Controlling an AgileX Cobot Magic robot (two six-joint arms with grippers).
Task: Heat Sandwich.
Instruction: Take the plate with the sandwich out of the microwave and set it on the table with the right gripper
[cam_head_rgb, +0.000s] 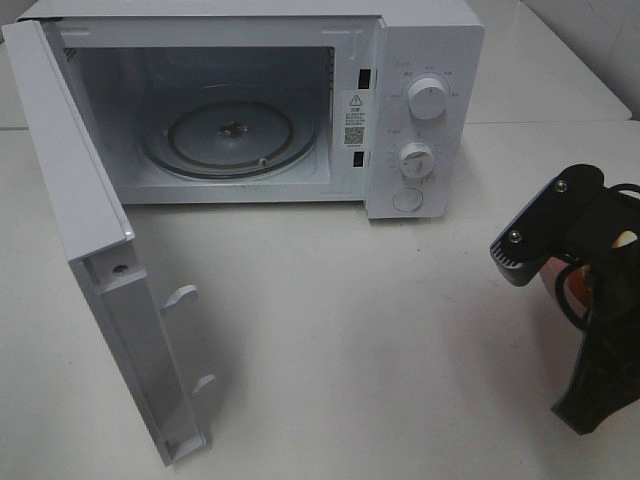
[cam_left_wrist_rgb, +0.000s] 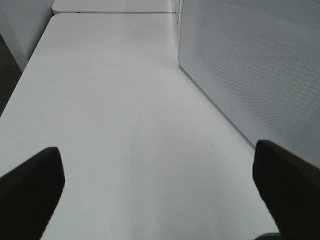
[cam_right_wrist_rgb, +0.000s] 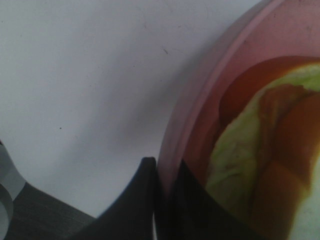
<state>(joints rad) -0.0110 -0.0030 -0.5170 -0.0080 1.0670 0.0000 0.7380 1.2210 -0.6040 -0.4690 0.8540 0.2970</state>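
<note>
The sandwich (cam_right_wrist_rgb: 240, 150), pale bread with green-yellow filling, lies on a round pink plate (cam_right_wrist_rgb: 210, 100) on the white table. My right gripper (cam_right_wrist_rgb: 167, 172) is shut on the plate's rim, one finger outside and one inside. In the exterior high view the right gripper (cam_head_rgb: 525, 260) is at the table's far right and hides most of the plate (cam_head_rgb: 553, 287); only a pale bit of the sandwich (cam_head_rgb: 626, 240) shows there. My left gripper (cam_left_wrist_rgb: 160, 192) is open and empty, low over the table beside the microwave's outer wall (cam_left_wrist_rgb: 250, 65). It is out of sight in the exterior high view.
The white microwave (cam_head_rgb: 425, 50) stands at the back with its door (cam_head_rgb: 90, 230) swung wide open to the left. Its glass turntable (cam_head_rgb: 232, 135) is bare. Two knobs (cam_head_rgb: 428, 98) are on its right panel. The white table (cam_head_rgb: 350, 350) stretches between door and right arm.
</note>
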